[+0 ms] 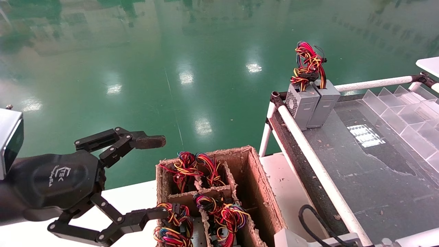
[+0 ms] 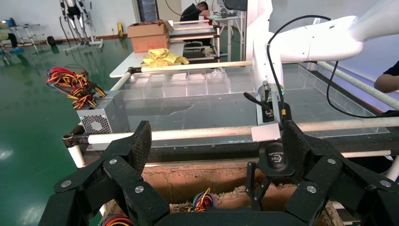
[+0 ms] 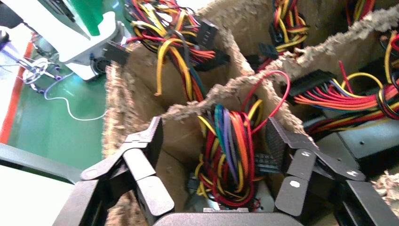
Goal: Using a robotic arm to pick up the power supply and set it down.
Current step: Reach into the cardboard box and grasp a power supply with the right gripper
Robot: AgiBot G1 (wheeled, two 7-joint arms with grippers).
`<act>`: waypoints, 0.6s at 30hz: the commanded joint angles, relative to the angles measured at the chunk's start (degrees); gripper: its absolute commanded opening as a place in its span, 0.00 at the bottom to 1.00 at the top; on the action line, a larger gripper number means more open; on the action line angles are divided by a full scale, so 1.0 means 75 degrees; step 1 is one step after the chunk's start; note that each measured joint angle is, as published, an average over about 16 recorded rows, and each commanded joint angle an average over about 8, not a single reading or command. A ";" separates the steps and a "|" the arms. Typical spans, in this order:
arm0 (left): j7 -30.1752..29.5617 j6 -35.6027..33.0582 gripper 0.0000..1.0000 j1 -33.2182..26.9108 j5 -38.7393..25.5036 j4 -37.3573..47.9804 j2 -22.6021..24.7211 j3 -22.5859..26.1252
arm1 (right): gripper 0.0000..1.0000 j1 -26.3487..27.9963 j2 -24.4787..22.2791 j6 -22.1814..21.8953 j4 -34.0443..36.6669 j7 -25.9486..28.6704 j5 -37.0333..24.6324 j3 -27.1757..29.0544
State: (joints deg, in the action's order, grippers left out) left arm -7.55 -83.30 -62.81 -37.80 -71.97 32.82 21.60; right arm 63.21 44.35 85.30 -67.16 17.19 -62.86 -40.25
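The power supply sits deep in one compartment of the cardboard box [image 3: 141,70]. A little of its grey metal [image 3: 268,197] shows under its red, yellow and orange wire bundle [image 3: 230,160] with a red loop [image 3: 275,82]. My right gripper [image 3: 216,136] hangs open above that compartment, one finger on each side of the bundle and touching nothing. From the left wrist view this right gripper [image 2: 258,193] points down over the box. My left gripper [image 1: 156,177] is open and empty beside the box's left side, with a rust-brown fingertip.
Other compartments of the cardboard box [image 1: 253,178] hold more wired units. Two grey boxes [image 1: 310,103] stand upright at the corner of the glass-topped table [image 1: 377,171], behind a white rail [image 1: 319,164]. Clear plastic dividers [image 1: 404,113] line its far right.
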 commanded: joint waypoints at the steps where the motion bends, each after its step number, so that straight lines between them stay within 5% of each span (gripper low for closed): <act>1: 0.0000 0.0000 1.00 0.0000 0.0000 0.0000 0.0000 0.0000 | 0.00 -0.0014 0.0060 -0.0079 0.0043 -0.0022 -0.0078 -0.0026; 18: 0.0000 0.0000 1.00 0.0000 0.0001 0.0000 0.0000 0.0001 | 0.00 0.0106 0.0350 -0.0060 0.0751 -0.0297 -0.0207 -0.0087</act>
State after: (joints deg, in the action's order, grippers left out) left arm -7.55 -83.29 -62.81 -37.79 -71.97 32.82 21.61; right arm 63.94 46.87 84.92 -61.60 14.85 -64.21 -40.80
